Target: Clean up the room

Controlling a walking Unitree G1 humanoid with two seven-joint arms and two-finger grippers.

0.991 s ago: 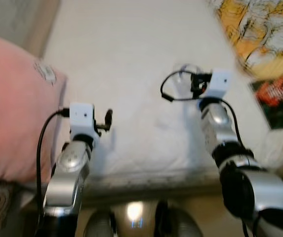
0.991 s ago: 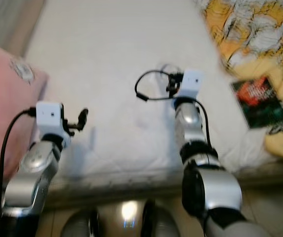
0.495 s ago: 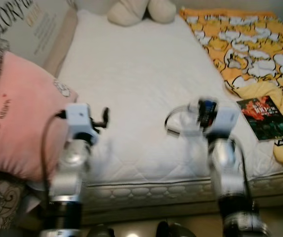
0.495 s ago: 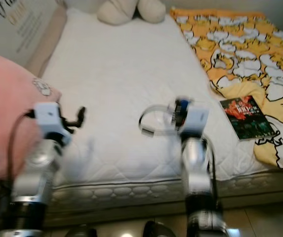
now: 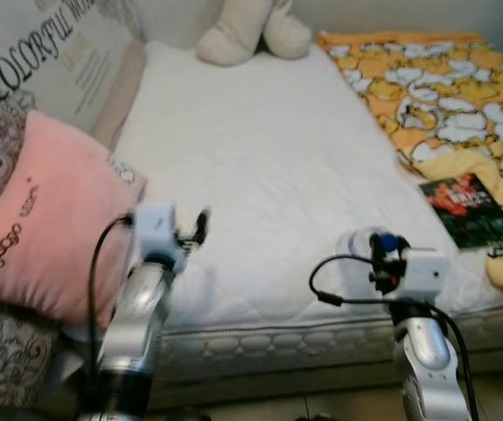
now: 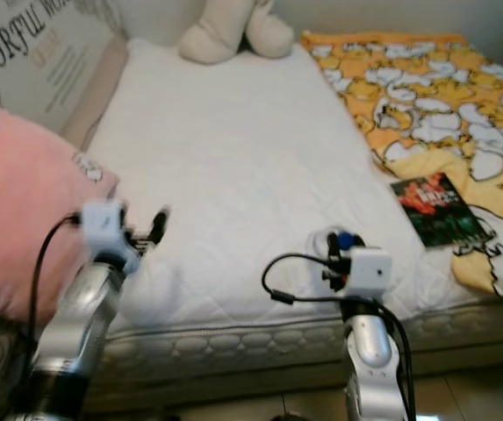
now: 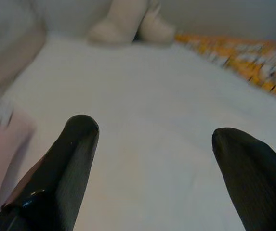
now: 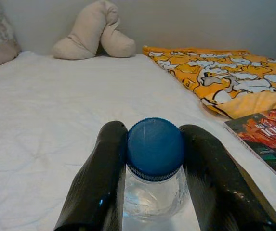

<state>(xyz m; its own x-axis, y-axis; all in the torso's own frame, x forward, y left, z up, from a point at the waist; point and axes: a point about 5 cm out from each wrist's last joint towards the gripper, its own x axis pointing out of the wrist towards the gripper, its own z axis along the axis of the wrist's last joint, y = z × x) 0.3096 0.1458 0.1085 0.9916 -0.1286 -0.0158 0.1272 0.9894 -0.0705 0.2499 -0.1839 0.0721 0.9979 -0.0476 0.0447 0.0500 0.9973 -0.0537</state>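
Right gripper (image 8: 152, 192): clamped on clear bottle (image 8: 153, 185), blue cap, over white mattress (image 5: 260, 167). Left gripper (image 7: 152, 139): fingers wide, holding nothing. Book (image 5: 470, 209): 2 o'clock of bottle.

You've got open white mattress (image 5: 260, 149) ahead; pink pillow (image 5: 36, 228) blocks left, book (image 5: 470, 209) and yellow blanket (image 5: 444, 96) crowd right.

We have two silver arms, the left arm (image 5: 132, 329) and the right arm (image 5: 427, 368), each topped by a white boxy wrist block. A black cable loops out from each block. Our left gripper (image 7: 152, 168) and right gripper (image 8: 154, 187) each carry two long, rounded, glossy black fingers.
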